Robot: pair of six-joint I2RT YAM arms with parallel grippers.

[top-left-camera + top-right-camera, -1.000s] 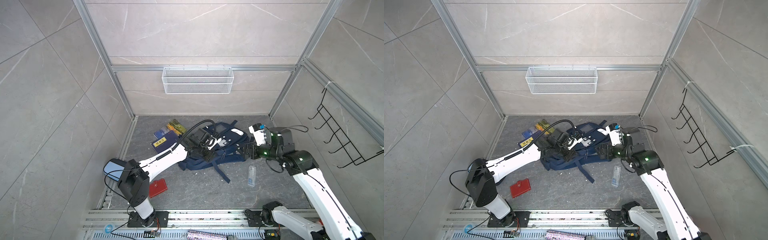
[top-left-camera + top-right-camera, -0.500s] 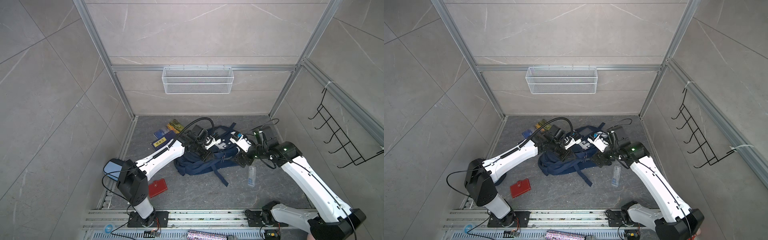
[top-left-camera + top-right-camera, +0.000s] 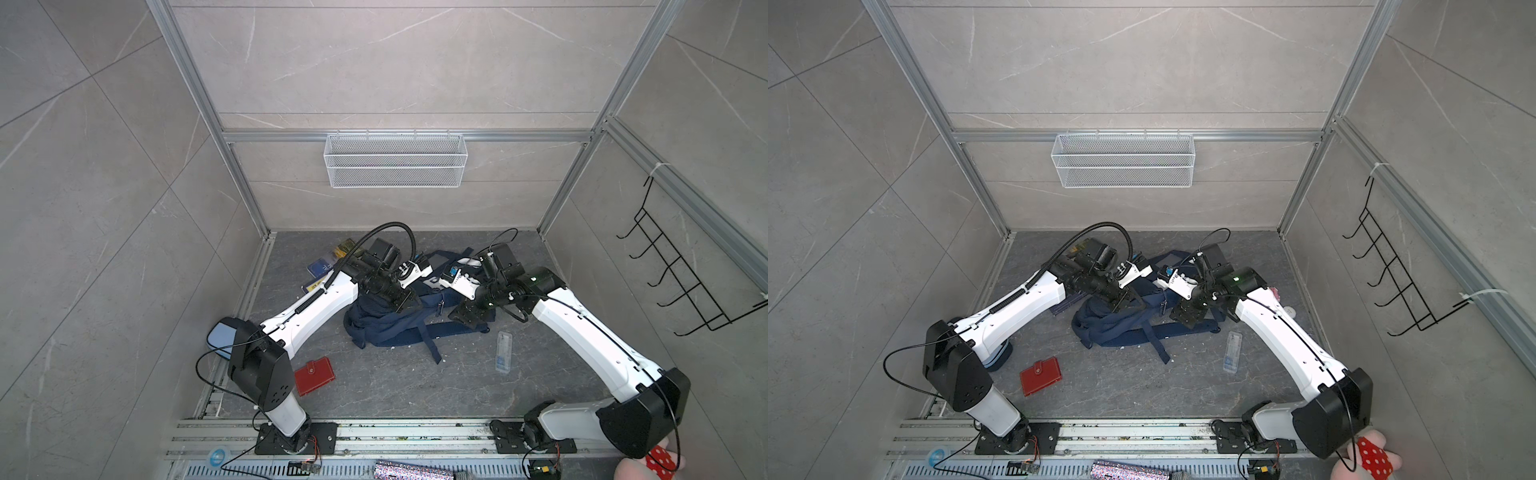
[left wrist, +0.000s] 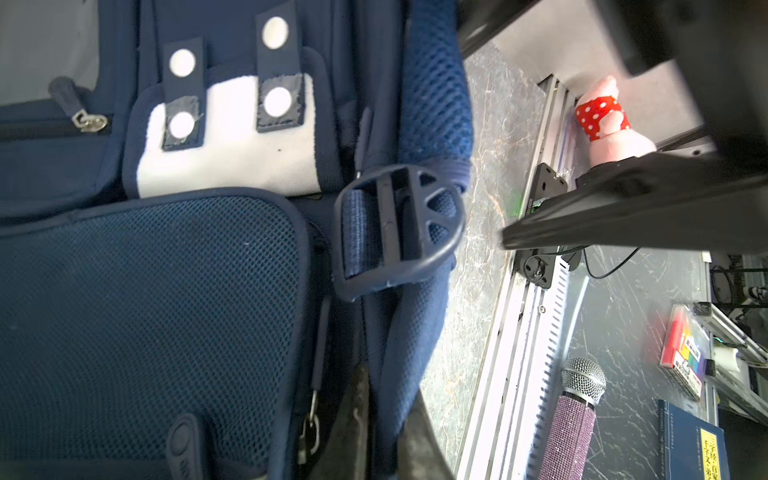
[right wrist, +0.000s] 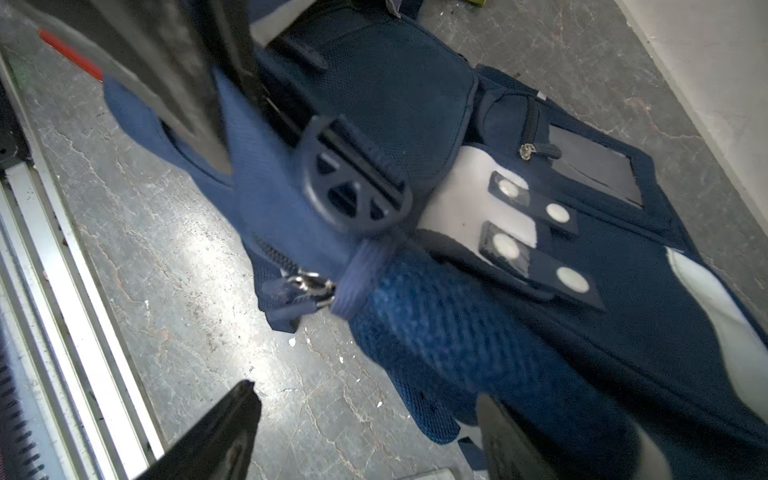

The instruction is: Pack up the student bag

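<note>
Dark blue book (image 4: 685,449), seen from the left wrist camera, had a yellow label strip with two columns of Chinese characters. They read roughly 三字经·百家 and 千字文·弟, and the rest was cut off at the picture edge. A coloured box (image 4: 683,353) nearby bore print too small to read. The blue books (image 3: 322,266) in both top views had pale labels, illegible.

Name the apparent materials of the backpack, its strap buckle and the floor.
The student bag: matte navy woven fabric with mesh panels; weave holes show. Its buckle: probably moulded plastic, dark, faintly glossy. The floor: grey stone-look slab with pale veins; real stone or print, unclear.
</note>
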